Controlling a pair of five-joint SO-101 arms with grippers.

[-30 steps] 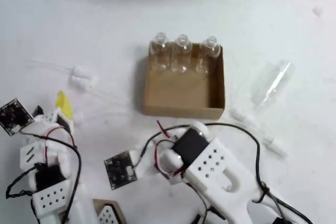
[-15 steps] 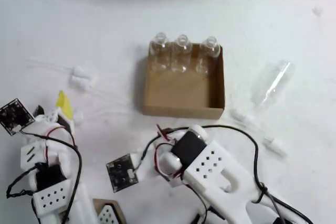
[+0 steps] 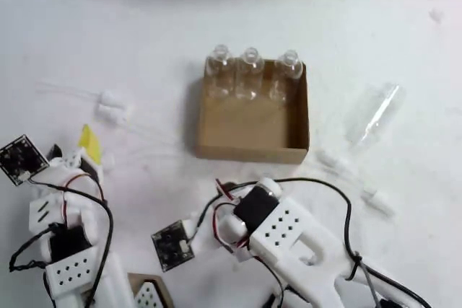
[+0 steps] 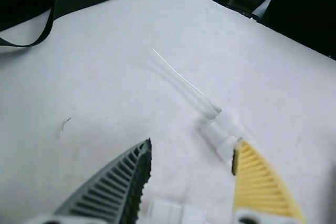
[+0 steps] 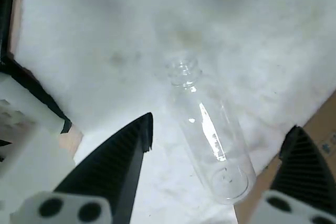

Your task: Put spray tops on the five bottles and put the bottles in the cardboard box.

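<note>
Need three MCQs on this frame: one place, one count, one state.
1. How many clear plastic bottles stand in the brown cardboard box? A two, B three, C five.
2. The clear bottle lying outside the box is: A right of it, B left of it, C atop it.
3. The left gripper is: A shut, B open, C hidden.
Key: B, three necks line its far wall; A, it lies on the white table right of the box; B, its grey and yellow fingers stand apart by white spray tops.

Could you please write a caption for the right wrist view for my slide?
Open right gripper over a capless bottle lying on the white table.
</note>
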